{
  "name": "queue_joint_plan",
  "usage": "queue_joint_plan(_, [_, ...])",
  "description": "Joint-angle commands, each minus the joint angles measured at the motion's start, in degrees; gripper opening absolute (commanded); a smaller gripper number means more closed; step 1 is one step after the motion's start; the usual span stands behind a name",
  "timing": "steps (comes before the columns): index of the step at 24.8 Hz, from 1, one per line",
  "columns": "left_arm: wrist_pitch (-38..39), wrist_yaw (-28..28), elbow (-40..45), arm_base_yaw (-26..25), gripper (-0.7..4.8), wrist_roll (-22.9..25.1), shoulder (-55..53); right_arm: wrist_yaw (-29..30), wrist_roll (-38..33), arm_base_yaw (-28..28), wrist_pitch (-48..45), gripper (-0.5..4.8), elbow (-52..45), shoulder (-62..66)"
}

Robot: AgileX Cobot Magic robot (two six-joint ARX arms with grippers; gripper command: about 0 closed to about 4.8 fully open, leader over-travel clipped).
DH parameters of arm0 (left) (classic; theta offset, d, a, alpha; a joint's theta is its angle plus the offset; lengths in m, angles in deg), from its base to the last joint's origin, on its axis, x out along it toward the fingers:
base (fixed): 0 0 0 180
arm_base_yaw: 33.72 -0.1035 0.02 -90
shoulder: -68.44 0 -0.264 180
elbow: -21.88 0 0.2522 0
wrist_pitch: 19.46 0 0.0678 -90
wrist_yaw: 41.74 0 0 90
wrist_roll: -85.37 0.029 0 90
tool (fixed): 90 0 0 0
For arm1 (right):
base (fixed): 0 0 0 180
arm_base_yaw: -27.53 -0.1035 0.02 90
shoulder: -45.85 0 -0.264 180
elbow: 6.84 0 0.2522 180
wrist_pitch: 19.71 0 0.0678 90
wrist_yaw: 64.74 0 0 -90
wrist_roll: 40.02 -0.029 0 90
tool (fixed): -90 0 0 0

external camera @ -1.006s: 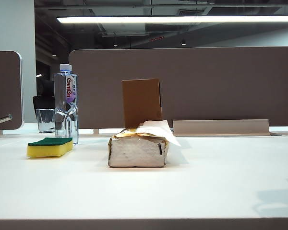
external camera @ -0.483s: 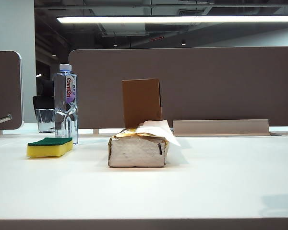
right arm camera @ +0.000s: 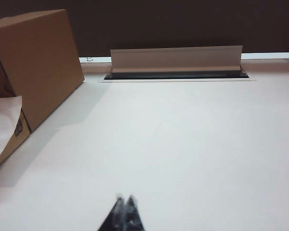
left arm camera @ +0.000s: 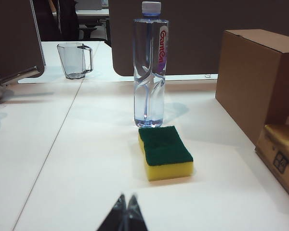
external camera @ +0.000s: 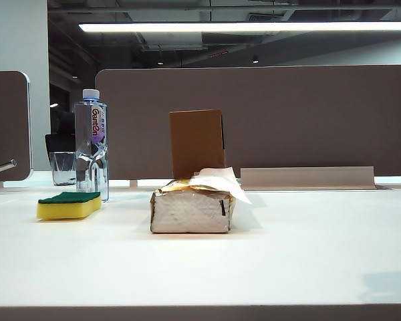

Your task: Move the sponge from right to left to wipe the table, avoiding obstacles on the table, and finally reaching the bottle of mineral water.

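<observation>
Both pincers we see only in their wrist views: the left pincer (left arm camera: 125,204) has its tips pressed together with nothing between them, above bare tabletop (external camera: 307,254) short of the sponge (external camera: 69,204); the right pincer (right arm camera: 123,204) is likewise closed and empty, over open tabletop to the right of the box (external camera: 197,143)

We take the bottle (external camera: 91,144) as our landmark. It stands upright at the far left, white cap on. We find the sponge lying flat just in front of it, green side up, very close; whether they touch we cannot tell. A clear glass (external camera: 64,168) sits behind the bottle, slightly to its left. Well to the right of the bottle rests the tissue pack (external camera: 192,210), white tissue poking out, and the box stands upright right behind that pack. Farther right of the bottle, by the back divider, runs a grey cable tray flap (external camera: 307,178)
</observation>
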Motion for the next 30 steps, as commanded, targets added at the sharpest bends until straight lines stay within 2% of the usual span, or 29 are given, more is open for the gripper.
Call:
queue_joint_plan(1, [-3.8, 0.2, -0.3, 0.0, -0.03, -0.2, 0.0, -0.1, 0.2, -0.1, -5.4, -0.05, -0.2, 0.0])
queue_joint_plan(8, [-8.6, 0.2, -0.3, 0.0, -0.03, -0.1, 0.0, -0.1, 0.1, -0.1, -9.3, -0.06, -0.2, 0.0])
queue_joint_plan(30, [-8.3, 0.2, -0.3, 0.0, -0.03, -0.1, 0.0, -0.1, 0.1, -0.1, -9.4, -0.05, -0.2, 0.0])
